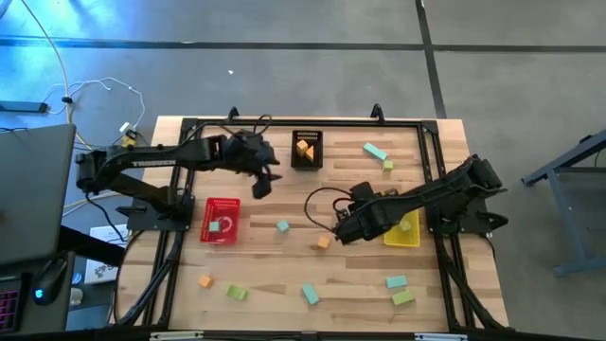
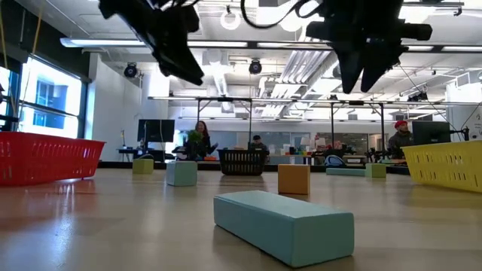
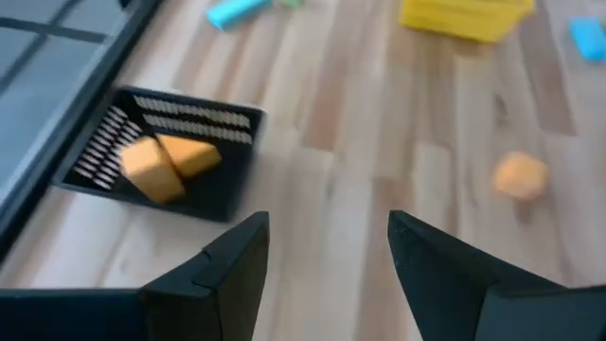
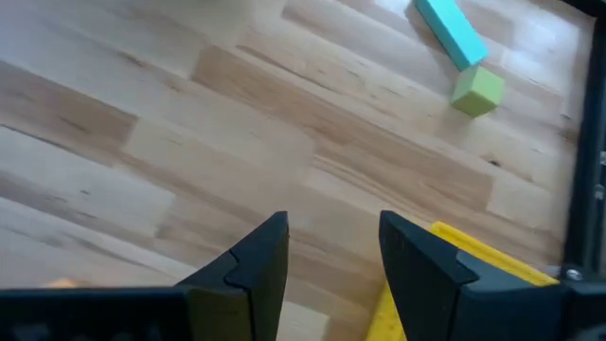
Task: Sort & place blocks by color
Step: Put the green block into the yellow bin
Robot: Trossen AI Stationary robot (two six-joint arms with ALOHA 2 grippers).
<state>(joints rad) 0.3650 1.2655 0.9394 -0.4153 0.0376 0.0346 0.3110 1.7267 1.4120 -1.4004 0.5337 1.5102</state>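
Left hand (image 1: 262, 183) hangs with fingers spread and holding nothing near the black basket (image 1: 306, 150) of orange blocks (image 1: 304, 148), right hand (image 1: 345, 230) likewise parted and empty beside the yellow basket (image 1: 402, 230)

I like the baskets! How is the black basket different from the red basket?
The black basket holds orange blocks; the red basket holds a mint block. The black one sits at the table's far edge beside the left gripper; the red one sits at the table's left side. Both are mesh.
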